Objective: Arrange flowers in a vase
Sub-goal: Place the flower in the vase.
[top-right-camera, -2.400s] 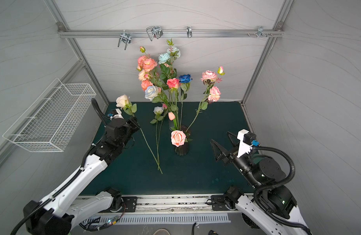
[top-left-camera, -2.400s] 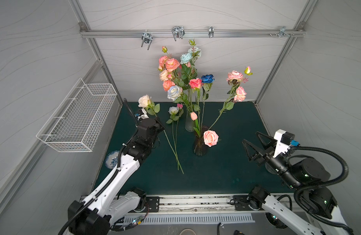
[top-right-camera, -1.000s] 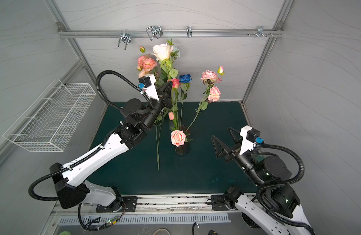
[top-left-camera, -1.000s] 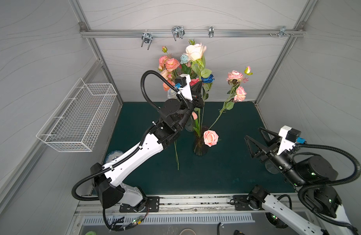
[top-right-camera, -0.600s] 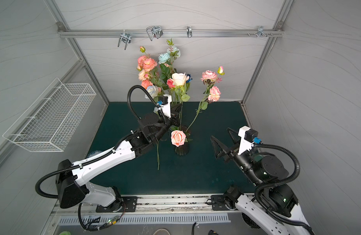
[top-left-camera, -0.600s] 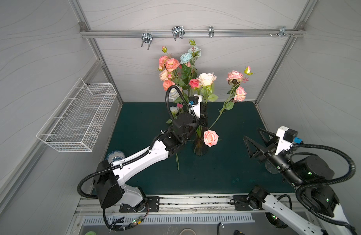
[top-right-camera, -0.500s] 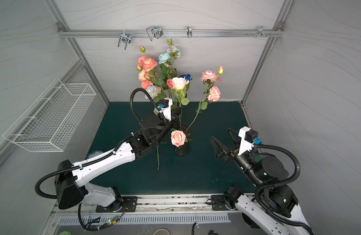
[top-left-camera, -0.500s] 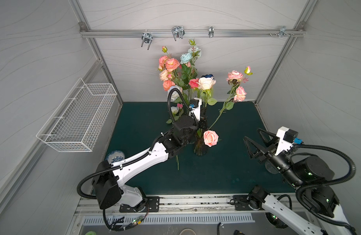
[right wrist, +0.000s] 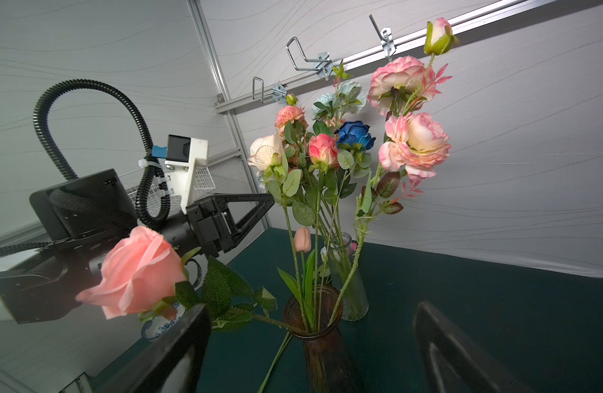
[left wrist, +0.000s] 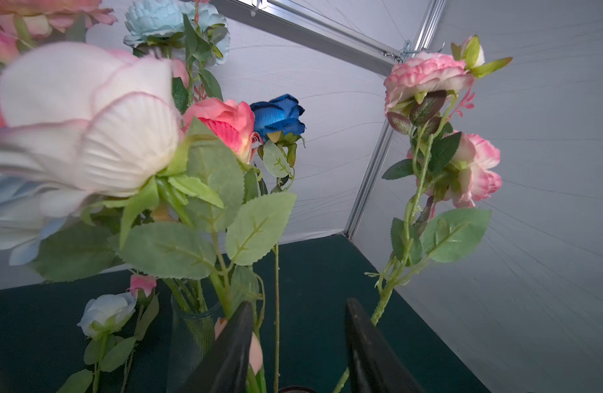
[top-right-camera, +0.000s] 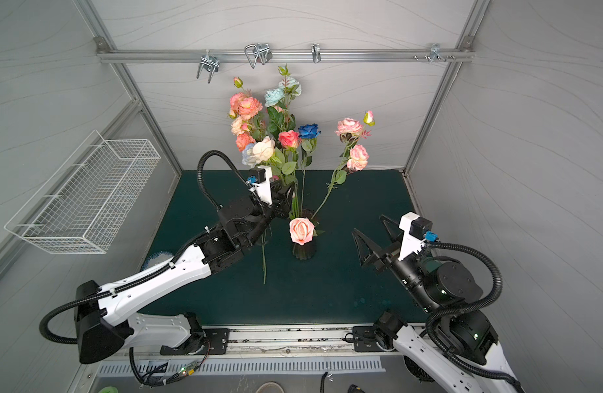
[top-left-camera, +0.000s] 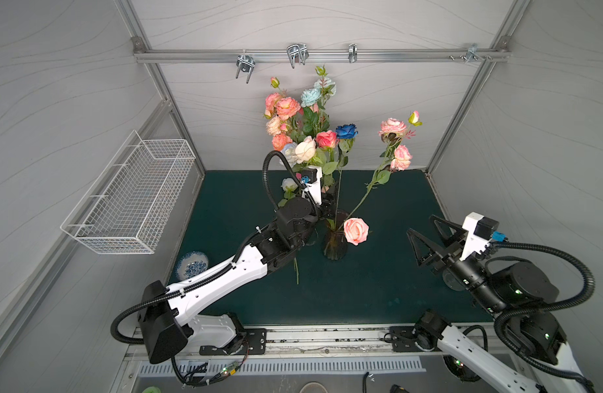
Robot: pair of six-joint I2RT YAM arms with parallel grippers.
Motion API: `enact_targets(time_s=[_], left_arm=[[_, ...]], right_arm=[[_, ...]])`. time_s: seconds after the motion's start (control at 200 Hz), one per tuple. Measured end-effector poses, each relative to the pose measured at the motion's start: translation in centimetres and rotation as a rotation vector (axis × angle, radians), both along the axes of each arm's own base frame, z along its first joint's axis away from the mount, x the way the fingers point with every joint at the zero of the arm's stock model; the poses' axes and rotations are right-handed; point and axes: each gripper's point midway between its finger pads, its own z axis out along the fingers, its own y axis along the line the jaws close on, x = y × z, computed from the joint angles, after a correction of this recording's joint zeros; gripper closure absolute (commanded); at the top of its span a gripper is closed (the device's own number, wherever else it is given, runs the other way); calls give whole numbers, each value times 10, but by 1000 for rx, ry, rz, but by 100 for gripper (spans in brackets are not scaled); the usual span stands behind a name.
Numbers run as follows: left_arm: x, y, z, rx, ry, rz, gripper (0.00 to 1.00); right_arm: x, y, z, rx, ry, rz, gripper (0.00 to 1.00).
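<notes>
A dark glass vase [top-left-camera: 334, 246] [right wrist: 324, 354] stands mid-mat with several flowers in it: a deep blue rose [top-left-camera: 346, 131] [left wrist: 279, 117], a pink peony spray [top-left-camera: 393, 127] and a peach rose [top-left-camera: 355, 230] drooping over the rim. A white rose [top-left-camera: 305, 151] [left wrist: 86, 119] [right wrist: 266, 153] stands among them, its stem running down into the vase. My left gripper [top-left-camera: 331, 204] [left wrist: 298, 306] is just above the vase mouth, jaws apart, with stems loose between them. My right gripper [top-left-camera: 421, 226] [right wrist: 310, 308] hangs open to the right of the vase, holding nothing.
A clear glass vase [right wrist: 351, 292] with more flowers stands behind the dark one. One loose flower stem [top-left-camera: 296, 268] lies on the mat under my left arm. A wire basket [top-left-camera: 130, 194] hangs on the left wall, and a blue-patterned dish [top-left-camera: 192, 265] sits front left.
My left arm carried the white rose from the left of the mat over to the dark vase and lowered its stem in. Its jaws, shut on the stem before, now stand apart.
</notes>
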Motion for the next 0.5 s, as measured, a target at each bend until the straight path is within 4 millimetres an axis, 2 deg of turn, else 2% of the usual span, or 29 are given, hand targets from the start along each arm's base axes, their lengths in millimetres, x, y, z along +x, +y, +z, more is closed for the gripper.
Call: enact_targets(time_s=[0.12, 0.27, 0.375, 0.5], left_arm=[[-15, 20, 14, -47, -7, 6, 51], [-36, 64, 20, -127, 12, 82, 52], [-44, 99, 8, -155, 49, 183, 48], [-35, 136, -32, -143, 175, 313, 45]], right_arm=[[-1, 0, -1, 5, 4, 4, 5], [0, 1, -4, 2, 9, 5, 5], [2, 3, -11, -6, 18, 5, 5], [5, 6, -19, -16, 34, 6, 5]])
